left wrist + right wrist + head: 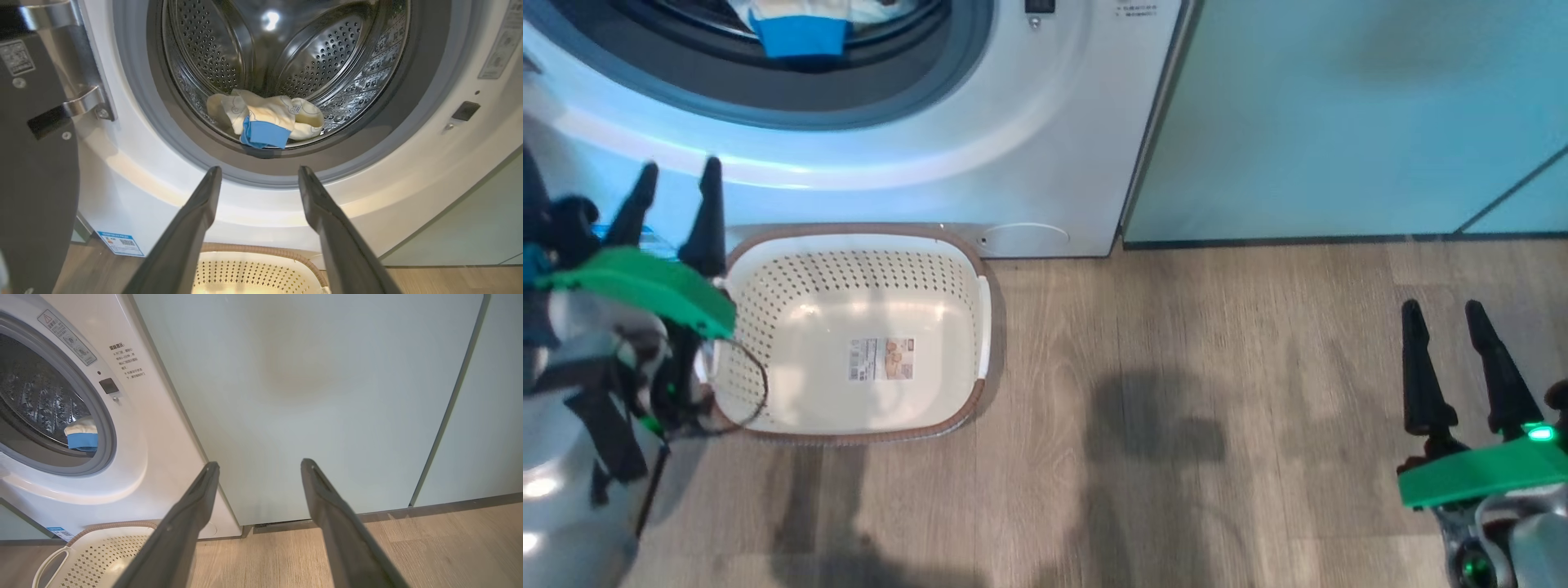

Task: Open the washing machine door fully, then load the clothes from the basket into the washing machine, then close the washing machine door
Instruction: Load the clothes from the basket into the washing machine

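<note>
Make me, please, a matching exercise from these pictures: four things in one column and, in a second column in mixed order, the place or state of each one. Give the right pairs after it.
Column one
1. clothes
2. basket
3. washing machine door
4. right gripper

Column two
A. open, above the floor, before the pale green cabinet
B. swung open on its metal hinge
C. lying in the steel drum
D. standing on the floor before the washing machine

Pairs: 1-C, 2-D, 3-B, 4-A
</note>
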Controlling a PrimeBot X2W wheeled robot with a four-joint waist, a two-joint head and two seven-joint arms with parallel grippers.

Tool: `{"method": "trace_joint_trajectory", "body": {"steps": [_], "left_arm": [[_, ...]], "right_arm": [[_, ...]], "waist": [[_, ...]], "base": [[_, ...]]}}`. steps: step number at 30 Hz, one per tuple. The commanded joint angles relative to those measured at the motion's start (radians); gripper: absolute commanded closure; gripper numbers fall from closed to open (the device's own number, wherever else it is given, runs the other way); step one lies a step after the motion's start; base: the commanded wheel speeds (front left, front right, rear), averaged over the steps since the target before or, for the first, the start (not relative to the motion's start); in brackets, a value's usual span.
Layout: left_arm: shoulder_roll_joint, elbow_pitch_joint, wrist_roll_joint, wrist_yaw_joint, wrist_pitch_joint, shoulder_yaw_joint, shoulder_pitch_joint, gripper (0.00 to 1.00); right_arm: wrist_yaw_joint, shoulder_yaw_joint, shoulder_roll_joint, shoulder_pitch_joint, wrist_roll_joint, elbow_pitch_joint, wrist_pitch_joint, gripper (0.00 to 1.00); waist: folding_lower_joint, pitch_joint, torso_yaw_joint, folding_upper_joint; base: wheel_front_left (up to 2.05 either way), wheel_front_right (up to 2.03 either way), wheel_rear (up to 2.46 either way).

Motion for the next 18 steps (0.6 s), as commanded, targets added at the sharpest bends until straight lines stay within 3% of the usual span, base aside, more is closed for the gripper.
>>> {"method": "trace_joint_trajectory", "body": {"steps": [1, 18], "left_arm": [[0.027, -0.045, 0.019, 0.001, -0.006, 0.069, 0.021, 0.00], [-0.067, -0.112, 0.151, -0.088, -0.006, 0.263, 0.281, 0.00]], "right_arm": [[0.004, 0.008, -0.022, 0.012, -0.008, -0.028, -0.010, 0.00], [0.004, -0.019, -0.028, 0.078, -0.023, -0.035, -0.010, 0.00]], "waist": [[0.0002, -0.022, 0.012, -0.0001], [0.0002, -0.147, 0.038, -0.0001]], "base": [[0.00, 0.00, 0.00], [0.00, 0.00, 0.00]]}}
